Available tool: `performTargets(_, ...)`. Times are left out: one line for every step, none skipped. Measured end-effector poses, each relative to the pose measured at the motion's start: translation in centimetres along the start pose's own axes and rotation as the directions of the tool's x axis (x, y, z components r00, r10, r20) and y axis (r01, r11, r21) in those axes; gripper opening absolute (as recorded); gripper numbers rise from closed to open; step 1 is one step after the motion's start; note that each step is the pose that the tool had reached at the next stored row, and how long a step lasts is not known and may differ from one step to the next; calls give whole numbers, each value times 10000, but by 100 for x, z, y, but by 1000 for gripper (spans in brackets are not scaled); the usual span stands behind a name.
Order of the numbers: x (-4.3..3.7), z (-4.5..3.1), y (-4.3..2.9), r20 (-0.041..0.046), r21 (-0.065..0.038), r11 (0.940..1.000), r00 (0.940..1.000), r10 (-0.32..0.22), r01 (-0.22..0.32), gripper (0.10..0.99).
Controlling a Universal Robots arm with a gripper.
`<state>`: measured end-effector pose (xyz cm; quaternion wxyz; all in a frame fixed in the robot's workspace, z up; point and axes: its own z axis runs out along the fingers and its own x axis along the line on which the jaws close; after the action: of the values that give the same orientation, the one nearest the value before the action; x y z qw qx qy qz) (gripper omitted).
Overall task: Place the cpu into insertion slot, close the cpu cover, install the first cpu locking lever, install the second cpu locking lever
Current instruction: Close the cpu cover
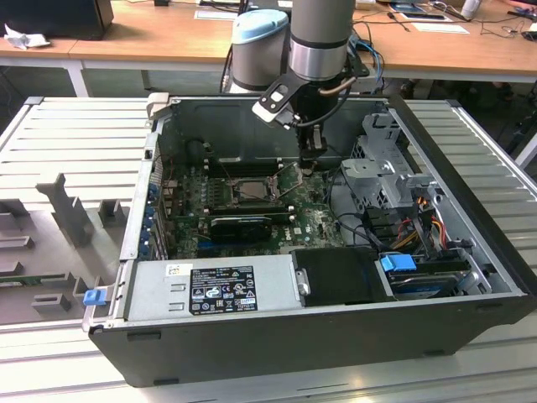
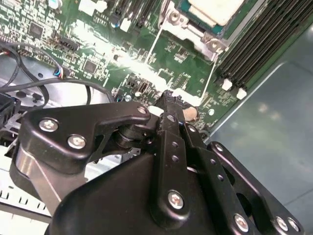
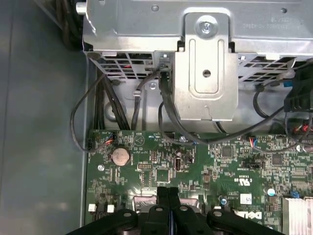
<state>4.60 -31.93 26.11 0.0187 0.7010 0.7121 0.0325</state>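
Observation:
Inside the open computer case, the insertion slot (image 1: 252,188) sits in the green motherboard (image 1: 306,222). The cpu (image 2: 215,9) lies in it as a pale square chip, with silver metal framing (image 2: 172,20) at the socket's corner. I cannot tell whether the cpu cover lies down over the chip. My gripper (image 1: 315,170) hangs low over the board, just to the exterior view's right of the socket. Its black fingers (image 3: 163,196) are pressed together, with nothing visible between them. In the second wrist view the gripper (image 2: 168,98) tip hovers over the board a short way from the socket's corner.
Black memory slots (image 2: 259,39) run beside the socket. A metal drive cage (image 3: 205,63) with black cables (image 3: 166,112) stands to the exterior view's right of the gripper. A long black block (image 1: 242,225) lies in front of the socket. The power supply (image 1: 210,290) fills the case's front.

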Motion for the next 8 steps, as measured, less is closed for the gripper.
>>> performTargets(-1, 9, 23, 1, 9, 10000, 10000, 0, 0, 106)
performTargets(-1, 19, 43, 0, 15, 10000, 10000, 0, 0, 106)
performTargets(-2, 29, 71, 0, 23, 10000, 10000, 1, -1, 106)
performTargets(-3, 35, 89, 1, 29, 10000, 10000, 1, -1, 106)
performTargets(-3, 49, 121, -1, 38, 10000, 10000, -1, 1, 106)
performTargets(-4, 86, 141, 0, 40, 10000, 10000, 1, -1, 106)
performTargets(-5, 113, 143, 0, 40, 10000, 10000, 1, -1, 106)
performTargets(-5, 130, 143, -1, 40, 10000, 10000, 1, -1, 106)
